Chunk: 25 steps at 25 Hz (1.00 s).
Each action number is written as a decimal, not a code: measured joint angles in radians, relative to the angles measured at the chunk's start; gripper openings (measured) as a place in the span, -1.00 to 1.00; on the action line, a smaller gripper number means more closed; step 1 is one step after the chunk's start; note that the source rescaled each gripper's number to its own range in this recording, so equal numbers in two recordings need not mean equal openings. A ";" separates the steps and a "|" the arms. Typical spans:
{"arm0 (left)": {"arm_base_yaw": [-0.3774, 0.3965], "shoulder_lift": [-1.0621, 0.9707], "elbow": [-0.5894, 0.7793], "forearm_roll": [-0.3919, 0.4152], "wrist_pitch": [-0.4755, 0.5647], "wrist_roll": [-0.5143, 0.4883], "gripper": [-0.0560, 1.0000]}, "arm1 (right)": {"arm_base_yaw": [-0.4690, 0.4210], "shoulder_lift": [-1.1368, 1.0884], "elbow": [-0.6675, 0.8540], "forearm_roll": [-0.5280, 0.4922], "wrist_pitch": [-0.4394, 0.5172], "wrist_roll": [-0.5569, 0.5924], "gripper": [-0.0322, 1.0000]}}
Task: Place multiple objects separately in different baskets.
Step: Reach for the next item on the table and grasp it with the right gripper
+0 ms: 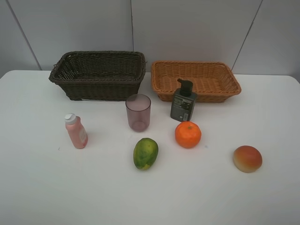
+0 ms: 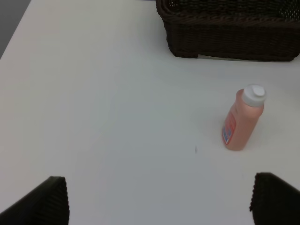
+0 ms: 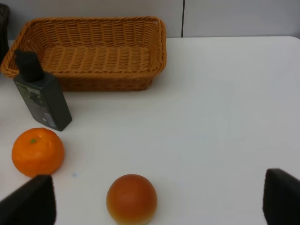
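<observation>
Two wicker baskets stand at the back of the white table: a dark brown one [image 1: 98, 74] [image 2: 229, 28] and an orange-tan one [image 1: 195, 80] [image 3: 89, 51]. In front stand a pink white-capped bottle [image 1: 76, 131] [image 2: 242, 118], a purplish cup [image 1: 138, 112] and a dark pump bottle [image 1: 183, 101] [image 3: 40, 93]. An orange [image 1: 188, 134] [image 3: 37, 152], a green-yellow mango [image 1: 146, 153] and a red-yellow fruit [image 1: 247, 159] [image 3: 131, 199] lie nearer the front. My left gripper [image 2: 159, 206] is open and empty, short of the pink bottle. My right gripper [image 3: 154, 206] is open and empty, near the red-yellow fruit. Neither arm shows in the exterior view.
The white table [image 1: 37, 187] ends at a grey panelled wall [image 1: 187, 28] behind the baskets. Both baskets look empty inside.
</observation>
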 joint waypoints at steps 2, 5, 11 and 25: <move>0.000 0.000 0.000 0.000 0.000 0.000 1.00 | 0.000 0.000 0.000 0.000 0.000 0.000 0.85; 0.000 0.000 0.000 0.000 0.000 0.000 1.00 | 0.000 0.000 0.000 0.000 0.000 0.000 0.85; 0.000 0.000 0.000 0.000 0.000 0.000 1.00 | 0.000 0.000 0.000 0.000 0.000 0.000 0.85; 0.000 0.000 0.000 0.000 0.000 0.000 1.00 | 0.000 0.000 0.000 0.000 0.000 0.000 0.85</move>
